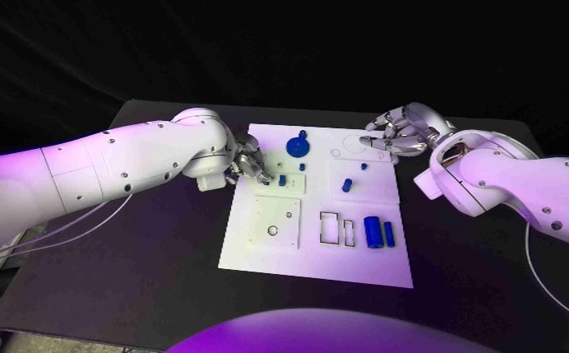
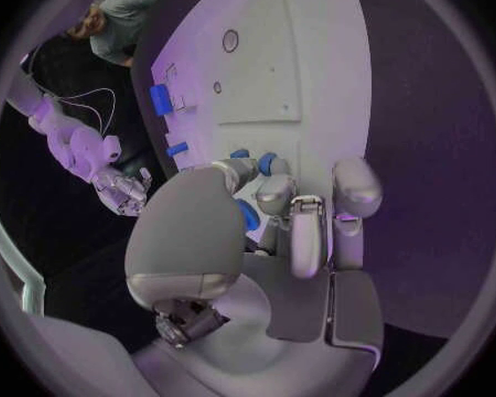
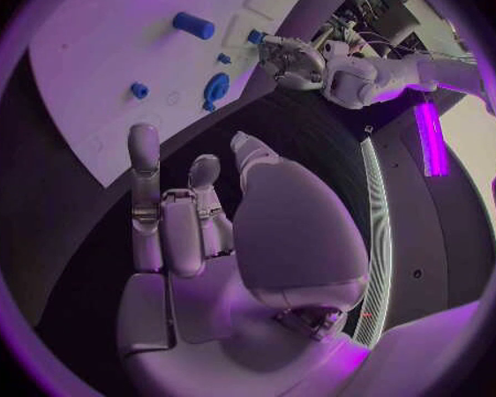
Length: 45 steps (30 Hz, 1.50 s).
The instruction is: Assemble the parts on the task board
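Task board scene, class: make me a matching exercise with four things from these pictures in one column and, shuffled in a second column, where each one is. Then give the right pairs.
Things
1. left hand
2. right hand
3. two blue cylinders lying on their sides
4. blue round part

Places
A. near side of the task board, right of the rectangular slots
B. far part of the board, near its middle
C. at the board's left edge, fingers on a small blue part
D. off the board's far right corner, holding nothing

Pairs: 1-C, 2-D, 3-A, 4-B
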Motion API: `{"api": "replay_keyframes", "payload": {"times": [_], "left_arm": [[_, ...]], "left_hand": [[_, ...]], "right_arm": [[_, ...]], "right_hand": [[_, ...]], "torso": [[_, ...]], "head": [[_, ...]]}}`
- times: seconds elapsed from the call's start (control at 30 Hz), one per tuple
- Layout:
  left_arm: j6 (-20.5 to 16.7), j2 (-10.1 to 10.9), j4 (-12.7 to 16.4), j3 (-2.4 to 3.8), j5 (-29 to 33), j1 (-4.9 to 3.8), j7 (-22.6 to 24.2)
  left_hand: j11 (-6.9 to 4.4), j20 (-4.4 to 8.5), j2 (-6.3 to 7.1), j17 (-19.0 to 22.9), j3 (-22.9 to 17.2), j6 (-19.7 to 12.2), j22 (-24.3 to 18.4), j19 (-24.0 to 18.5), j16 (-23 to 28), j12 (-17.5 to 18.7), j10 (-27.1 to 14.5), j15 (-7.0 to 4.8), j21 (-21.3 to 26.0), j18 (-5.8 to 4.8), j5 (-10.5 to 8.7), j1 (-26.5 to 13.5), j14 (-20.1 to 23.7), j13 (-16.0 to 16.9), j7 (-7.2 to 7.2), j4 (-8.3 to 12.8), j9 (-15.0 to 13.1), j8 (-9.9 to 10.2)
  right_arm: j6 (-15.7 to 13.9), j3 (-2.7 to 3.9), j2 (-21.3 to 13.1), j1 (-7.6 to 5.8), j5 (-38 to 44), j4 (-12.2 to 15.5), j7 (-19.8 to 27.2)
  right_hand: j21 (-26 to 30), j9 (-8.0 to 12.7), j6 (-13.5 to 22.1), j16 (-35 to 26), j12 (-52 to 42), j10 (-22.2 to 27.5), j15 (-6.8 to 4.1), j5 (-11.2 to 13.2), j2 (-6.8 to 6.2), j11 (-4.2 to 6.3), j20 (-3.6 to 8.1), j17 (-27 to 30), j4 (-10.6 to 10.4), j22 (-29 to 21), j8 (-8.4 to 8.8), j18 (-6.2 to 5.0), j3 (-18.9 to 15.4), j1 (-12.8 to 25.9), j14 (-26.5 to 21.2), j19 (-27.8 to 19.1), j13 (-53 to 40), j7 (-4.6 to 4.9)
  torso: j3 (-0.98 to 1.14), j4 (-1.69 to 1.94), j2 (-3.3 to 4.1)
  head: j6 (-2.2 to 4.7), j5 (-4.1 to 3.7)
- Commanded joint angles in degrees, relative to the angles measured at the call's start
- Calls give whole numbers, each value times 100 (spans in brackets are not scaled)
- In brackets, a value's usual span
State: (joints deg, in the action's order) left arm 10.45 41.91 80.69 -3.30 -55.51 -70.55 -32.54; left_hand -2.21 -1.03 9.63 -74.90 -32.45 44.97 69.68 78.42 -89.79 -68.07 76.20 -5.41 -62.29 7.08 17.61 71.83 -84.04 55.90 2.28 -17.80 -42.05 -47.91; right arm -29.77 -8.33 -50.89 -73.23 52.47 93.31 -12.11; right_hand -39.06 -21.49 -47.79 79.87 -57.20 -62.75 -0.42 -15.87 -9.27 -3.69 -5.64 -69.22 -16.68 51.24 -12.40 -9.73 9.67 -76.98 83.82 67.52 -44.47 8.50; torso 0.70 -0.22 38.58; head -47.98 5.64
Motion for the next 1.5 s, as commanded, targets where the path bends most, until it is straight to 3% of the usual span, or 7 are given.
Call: {"api": "replay_keyframes", "payload": {"times": [0.03,0.13,0.6,0.9,1.1,1.27,1.5], "left_arm": [[-14,-6,65,-1,221,16,102],[-18,20,100,5,276,12,102],[286,167,192,99,382,-104,-18],[534,97,69,134,427,-202,-36],[1363,-117,-298,136,973,-295,-263],[2157,-380,-770,124,1416,-396,-535],[2764,-698,-1300,78,1556,-514,-696]], "left_hand": [[20,-25,13,-1510,-1077,6,11,30,-21,11,24,33,17,-85,37,-90,-596,14,-12,1030,-19,-38],[20,-25,20,-1510,-1151,15,14,29,-21,15,26,32,21,-83,47,-128,-596,9,-12,1067,-36,-62],[22,-27,48,-1510,-1418,29,21,11,-21,64,10,34,54,-77,-11,-261,-596,-48,-11,1225,-87,-127],[23,-26,64,-1510,-1497,40,35,12,-21,47,28,34,48,-78,26,-290,-596,-22,-9,1297,-103,-150],[25,-27,56,-1510,-1523,36,30,4,-21,64,20,36,62,-76,17,-294,-596,-48,-6,1327,-106,-149],[45,-40,3,-1510,-1555,2,15,-29,-21,121,-16,55,111,-69,-136,-353,-596,-117,16,1390,-105,-121],[48,-44,-14,-1510,-1566,0,33,-27,-21,102,-1,59,95,-74,-125,-345,-596,-87,19,1447,-107,-113]], "right_arm": [[64,0,8,5,32,-2,34],[70,0,9,6,27,-10,35],[90,0,15,14,21,-40,24],[87,0,25,37,20,-46,28],[85,0,30,39,20,-46,27],[86,0,39,39,20,-49,27],[82,0,51,40,20,-53,24]], "right_hand": [[31,1,48,-20,-32,26,-11,-9,6,9,7,4,2,-6,-18,-52,45,52,3,-9,-1,-9],[31,1,48,-20,-32,26,-11,-9,6,9,7,4,2,-6,-18,-52,45,52,3,-9,-1,-9],[44,1,51,-22,-28,31,-12,-18,6,9,7,8,3,-15,-21,-54,50,54,2,-13,10,-9],[44,1,51,-22,-28,31,-12,-18,6,9,7,8,3,-15,-21,-54,50,54,2,-13,10,-9],[44,1,51,-22,-28,31,-12,-18,6,9,7,8,3,-15,-21,-54,50,54,2,-13,10,-9],[44,1,51,-22,-28,31,-12,-18,6,9,7,8,3,-15,-21,-54,50,54,2,-13,10,-9],[50,2,56,-23,-30,34,-13,-28,4,10,8,7,6,-17,-24,-55,59,54,3,-11,18,-9]], "torso": [[-1,3,0],[-3,9,-2],[-3,0,1],[-4,-1,7],[-7,3,4],[-11,2,2],[-5,0,6]], "head": [[1,-4],[52,-6],[65,5],[54,9],[35,9],[24,12],[9,20]]}}
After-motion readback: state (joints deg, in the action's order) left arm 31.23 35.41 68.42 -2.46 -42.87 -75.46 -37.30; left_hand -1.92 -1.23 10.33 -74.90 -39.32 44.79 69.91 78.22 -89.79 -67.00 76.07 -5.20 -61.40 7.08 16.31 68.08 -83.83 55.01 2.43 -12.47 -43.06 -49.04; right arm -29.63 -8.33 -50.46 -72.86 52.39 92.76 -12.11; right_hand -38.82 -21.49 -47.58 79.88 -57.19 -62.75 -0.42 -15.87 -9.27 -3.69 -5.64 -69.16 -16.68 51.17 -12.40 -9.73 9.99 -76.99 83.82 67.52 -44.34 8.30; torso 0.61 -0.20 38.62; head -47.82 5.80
